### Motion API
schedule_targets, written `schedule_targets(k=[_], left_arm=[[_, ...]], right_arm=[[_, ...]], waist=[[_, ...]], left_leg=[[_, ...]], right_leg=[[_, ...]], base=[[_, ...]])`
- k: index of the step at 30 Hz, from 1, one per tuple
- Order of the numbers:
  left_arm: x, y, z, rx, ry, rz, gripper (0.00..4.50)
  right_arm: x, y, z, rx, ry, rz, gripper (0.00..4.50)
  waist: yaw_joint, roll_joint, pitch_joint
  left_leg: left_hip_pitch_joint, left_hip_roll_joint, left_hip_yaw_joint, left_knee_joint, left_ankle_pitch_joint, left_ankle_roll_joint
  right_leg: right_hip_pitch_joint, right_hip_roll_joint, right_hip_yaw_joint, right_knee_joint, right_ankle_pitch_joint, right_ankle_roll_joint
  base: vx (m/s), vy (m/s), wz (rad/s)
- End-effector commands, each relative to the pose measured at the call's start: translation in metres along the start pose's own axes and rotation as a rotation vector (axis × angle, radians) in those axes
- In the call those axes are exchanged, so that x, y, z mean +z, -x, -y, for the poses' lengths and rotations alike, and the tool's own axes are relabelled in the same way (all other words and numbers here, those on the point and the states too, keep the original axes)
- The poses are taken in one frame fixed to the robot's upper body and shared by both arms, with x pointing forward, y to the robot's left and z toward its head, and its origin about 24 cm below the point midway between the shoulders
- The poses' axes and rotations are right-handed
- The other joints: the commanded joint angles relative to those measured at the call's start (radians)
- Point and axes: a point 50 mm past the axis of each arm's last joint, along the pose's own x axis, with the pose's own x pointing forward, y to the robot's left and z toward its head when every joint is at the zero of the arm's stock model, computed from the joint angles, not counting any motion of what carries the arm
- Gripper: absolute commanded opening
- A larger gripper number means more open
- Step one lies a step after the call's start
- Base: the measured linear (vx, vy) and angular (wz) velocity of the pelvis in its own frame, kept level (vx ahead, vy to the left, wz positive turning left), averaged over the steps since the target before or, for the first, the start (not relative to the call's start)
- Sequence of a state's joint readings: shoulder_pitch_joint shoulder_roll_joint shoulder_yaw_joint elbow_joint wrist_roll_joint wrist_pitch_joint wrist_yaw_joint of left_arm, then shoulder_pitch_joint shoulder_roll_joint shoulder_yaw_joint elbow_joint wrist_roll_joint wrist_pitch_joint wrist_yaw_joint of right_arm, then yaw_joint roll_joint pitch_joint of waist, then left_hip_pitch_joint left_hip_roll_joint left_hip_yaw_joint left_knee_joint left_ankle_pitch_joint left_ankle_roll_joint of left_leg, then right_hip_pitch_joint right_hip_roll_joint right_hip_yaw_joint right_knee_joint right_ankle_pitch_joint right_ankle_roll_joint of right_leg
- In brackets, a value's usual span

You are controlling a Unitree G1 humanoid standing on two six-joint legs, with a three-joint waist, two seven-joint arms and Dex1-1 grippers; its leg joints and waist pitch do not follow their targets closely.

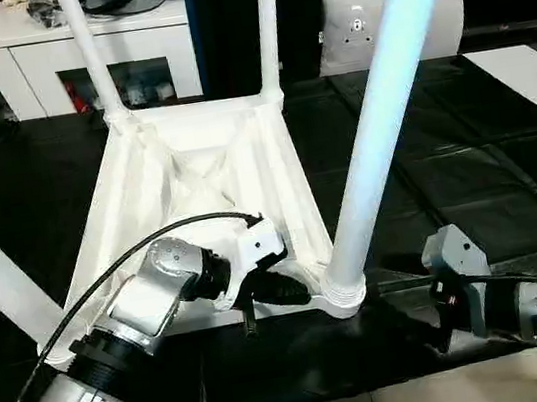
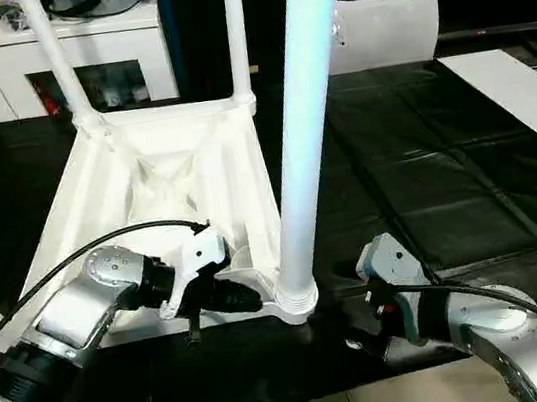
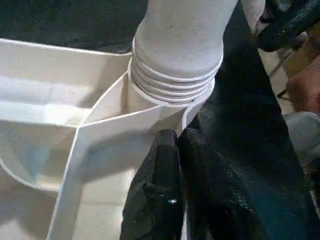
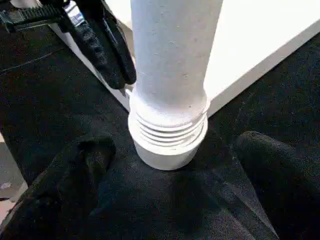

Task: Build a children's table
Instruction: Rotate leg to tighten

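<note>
The left claw (image 3: 179, 150), pinching the top's rim (image 3: 100, 131) to steady it, sits just beside the leg (image 4: 170, 75), which stands just ahead of the spread right claw's (image 4: 170, 200) fingers.

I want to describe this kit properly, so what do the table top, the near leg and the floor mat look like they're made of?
Table top: probably moulded white plastic, smooth with a slight sheen, given its thin ribs and one-piece corner socket.
Near leg: a matte white tube, likely plastic, with moulded thread ridges at its base.
Floor mat: thin black sheet with fold creases, possibly plastic or rubber; hard to confirm.
</note>
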State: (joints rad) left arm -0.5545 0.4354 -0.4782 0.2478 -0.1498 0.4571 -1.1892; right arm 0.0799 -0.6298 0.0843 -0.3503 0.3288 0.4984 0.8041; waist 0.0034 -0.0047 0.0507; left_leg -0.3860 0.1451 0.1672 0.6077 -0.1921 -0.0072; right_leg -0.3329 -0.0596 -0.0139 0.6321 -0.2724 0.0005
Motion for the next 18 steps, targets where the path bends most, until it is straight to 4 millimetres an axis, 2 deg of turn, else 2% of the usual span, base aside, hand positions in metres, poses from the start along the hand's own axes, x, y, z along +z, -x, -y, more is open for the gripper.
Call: schedule_targets(k=[1, 3, 6, 7, 10, 15, 18], left_arm=[[-0.0055, 0.004, 0.0003, -0.004, 0.028, -0.028, 0.79], [-0.0082, 0.0035, 0.0022, -0.023, 0.032, -0.043, 1.05], [-0.0097, 0.0035, 0.0025, -0.023, 0.027, -0.062, 1.25], [-0.0097, 0.0035, 0.0025, -0.023, 0.027, -0.062, 1.37], [-0.0099, 0.0035, -0.0012, 0.017, -0.007, -0.077, 1.62], [-0.0079, 0.0005, -0.0042, 0.039, -0.026, -0.052, 1.62], [-0.0077, -0.003, -0.0054, 0.049, -0.015, -0.027, 1.25]], right_arm=[[0.003, 0.0001, 0.0021, -0.009, 0.017, 0.007, 4.5], [0.0033, -0.0005, 0.001, 0.007, 0.014, 0.009, 4.5], [0.0029, -0.0005, -0.0007, 0.019, 0.011, 0.01, 4.5], [0.0029, -0.0005, -0.0007, 0.019, 0.011, 0.01, 4.5], [0.0023, -0.0001, -0.002, 0.024, 0.01, 0.009, 4.5], [0.0022, -0.0002, -0.0044, 0.043, 0.003, 0.014, 4.5], [0.002, 0.0006, -0.0061, 0.061, -0.004, 0.011, 4.5]], waist=[[0.005, -0.007, -0.046], [0.007, -0.002, -0.049], [0.009, -0.004, -0.051], [0.01, -0.001, -0.05], [0.014, -0.002, -0.048], [0.017, -0.001, -0.048], [0.019, -0.002, -0.048]], left_leg=[[0.021, 0.087, -0.034, -0.083, -0.175, 0.044], [0.02, 0.087, -0.034, -0.08, -0.141, 0.06], [0.021, 0.088, -0.032, -0.078, -0.11, 0.081], [0.022, 0.089, -0.031, -0.078, -0.116, 0.083], [0.023, 0.09, -0.031, -0.081, -0.142, 0.075], [0.026, 0.092, -0.031, -0.083, -0.167, 0.053], [0.025, 0.091, -0.03, -0.082, -0.157, 0.057]], right_leg=[[0.01, -0.093, 0.039, -0.084, -0.034, -0.256], [0.012, -0.093, 0.038, -0.079, 0.021, -0.26], [0.014, -0.092, 0.036, -0.075, 0.083, -0.27], [0.013, -0.092, 0.036, -0.076, 0.087, -0.275], [0.013, -0.092, 0.036, -0.079, 0.053, -0.276], [0.012, -0.094, 0.037, -0.082, 0.009, -0.27], [0.013, -0.093, 0.038, -0.08, 0.033, -0.273]], base=[[0.0, 0.0, 0.0], [0.0, 0.0, 0.0], [0.0, 0.0, 0.0], [0.0, 0.0, 0.0], [0.0, 0.0, 0.0], [0.0, 0.0, 0.0], [0.0, 0.0, 0.0]])
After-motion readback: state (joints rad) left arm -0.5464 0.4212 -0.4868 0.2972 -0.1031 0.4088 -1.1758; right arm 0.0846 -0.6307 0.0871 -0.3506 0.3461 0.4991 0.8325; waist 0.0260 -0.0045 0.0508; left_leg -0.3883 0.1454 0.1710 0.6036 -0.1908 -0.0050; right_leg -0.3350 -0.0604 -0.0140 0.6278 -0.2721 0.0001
